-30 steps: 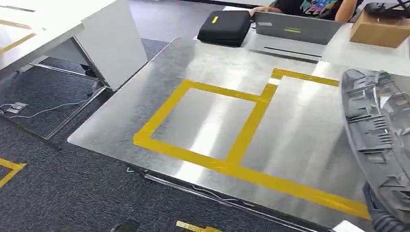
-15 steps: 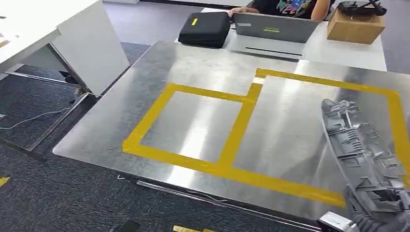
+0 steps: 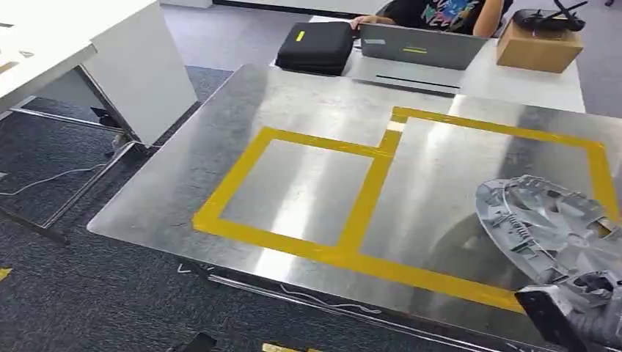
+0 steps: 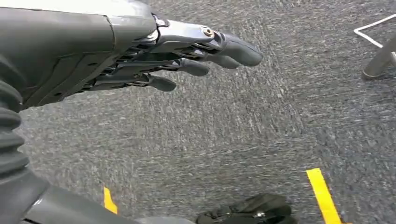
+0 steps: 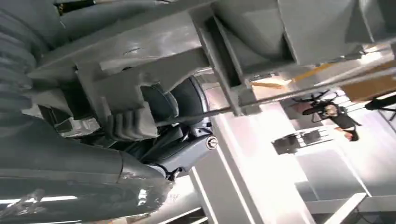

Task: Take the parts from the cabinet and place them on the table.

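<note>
A large grey ribbed plastic part [image 3: 546, 231] hangs low over the right end of the metal table [image 3: 315, 110], inside the right yellow-taped square [image 3: 506, 128], tilted nearly flat. My right hand [image 3: 579, 312] grips its near edge at the table's front right corner. Up close in the right wrist view, the part [image 5: 243, 42] lies across the dark fingers [image 5: 163, 105] of my right hand [image 5: 154, 135]. My left hand [image 4: 187, 56] hangs over the carpet, fingers straight and apart, holding nothing.
A second, left taped square [image 3: 293, 187] lies bare on the table. Behind the table stand a black case [image 3: 317, 45], a laptop [image 3: 418, 51] with a person at it, and a cardboard box [image 3: 539, 45]. A white desk [image 3: 88, 59] stands to the left.
The camera has swung and the whole scene shifted. The grey part has tipped from standing on edge towards flat and now hangs lower over the right square.
</note>
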You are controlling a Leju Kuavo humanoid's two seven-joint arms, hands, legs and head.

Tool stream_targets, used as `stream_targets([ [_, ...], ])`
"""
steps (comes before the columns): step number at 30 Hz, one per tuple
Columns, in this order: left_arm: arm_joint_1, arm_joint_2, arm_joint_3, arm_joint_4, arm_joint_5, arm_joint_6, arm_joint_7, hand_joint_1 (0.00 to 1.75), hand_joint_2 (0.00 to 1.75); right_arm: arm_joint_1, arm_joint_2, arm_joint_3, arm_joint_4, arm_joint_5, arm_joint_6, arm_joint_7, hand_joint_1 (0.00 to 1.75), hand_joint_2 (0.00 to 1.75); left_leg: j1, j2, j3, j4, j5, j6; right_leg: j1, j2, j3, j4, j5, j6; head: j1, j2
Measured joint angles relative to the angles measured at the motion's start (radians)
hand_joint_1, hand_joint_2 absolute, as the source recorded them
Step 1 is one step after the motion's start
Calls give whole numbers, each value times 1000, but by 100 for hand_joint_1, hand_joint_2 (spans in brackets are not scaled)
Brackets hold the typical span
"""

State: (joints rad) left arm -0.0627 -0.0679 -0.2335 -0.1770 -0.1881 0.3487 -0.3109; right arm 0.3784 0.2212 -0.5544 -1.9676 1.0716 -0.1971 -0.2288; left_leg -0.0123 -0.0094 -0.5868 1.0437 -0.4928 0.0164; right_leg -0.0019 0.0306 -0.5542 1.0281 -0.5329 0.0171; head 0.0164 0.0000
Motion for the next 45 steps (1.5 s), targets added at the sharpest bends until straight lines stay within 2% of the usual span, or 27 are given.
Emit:
stream_targets([
  [4,-6,0,-10,0,-22,12,32,0,175,-44,-59,-38,43,41,55,36,175,175,0,0,-1,0,1,1,0,0,10,0,2,2,0,0],
  [7,-18,0,-18,0,-47,4,70,0,175,-90,-145,-47,112,95,82,63,175,175,0,1,-1,0,3,3,0,1,10,0,3,4,1,0],
  [9,-24,0,-28,0,-67,-6,103,0,175,-126,-214,-24,167,156,80,88,175,175,0,1,-1,0,4,3,0,1,11,0,4,4,0,0],
  [12,-37,-2,-36,-2,-85,-20,128,0,175,-174,-308,53,253,231,65,133,175,175,0,1,-1,0,6,4,0,1,10,0,6,5,1,0],
  [15,-46,-3,-39,-2,-102,-27,138,0,175,-219,-387,169,323,256,40,203,175,175,0,1,-1,0,8,4,0,1,10,0,8,5,0,0],
  [17,-48,-3,-40,-3,-110,-29,142,0,175,-242,-431,251,359,269,33,223,175,175,0,1,-1,0,9,4,0,1,10,0,9,4,0,0],
  [23,-55,-7,-40,-3,-131,-34,153,0,175,-323,-480,481,425,330,30,257,175,175,1,1,-1,0,10,3,1,0,8,1,10,4,0,0],
  [27,-55,-7,-40,-3,-142,-34,154,0,175,-348,-500,553,441,326,16,253,175,175,2,1,-1,-1,11,3,1,1,8,1,10,4,0,0],
  [33,-59,-11,-42,-3,-160,-38,169,0,175,-365,-501,679,443,366,2,259,175,175,2,1,-1,-1,11,3,1,1,8,1,10,4,0,0],
  [34,-59,-13,-43,-3,-163,-38,170,0,175,-364,-501,692,443,367,1,269,0,175,2,1,-1,-1,11,3,1,1,8,1,10,4,0,0],
  [39,-59,-14,-44,-3,-167,-52,169,0,175,-352,-518,710,443,348,-13,307,0,175,2,1,-1,-1,11,3,1,1,7,1,10,4,0,0],
  [45,-59,-14,-44,-3,-167,-52,169,0,175,-352,-518,710,443,348,-13,307,0,175,2,1,-1,-1,11,3,1,1,7,1,10,4,0,0],
])
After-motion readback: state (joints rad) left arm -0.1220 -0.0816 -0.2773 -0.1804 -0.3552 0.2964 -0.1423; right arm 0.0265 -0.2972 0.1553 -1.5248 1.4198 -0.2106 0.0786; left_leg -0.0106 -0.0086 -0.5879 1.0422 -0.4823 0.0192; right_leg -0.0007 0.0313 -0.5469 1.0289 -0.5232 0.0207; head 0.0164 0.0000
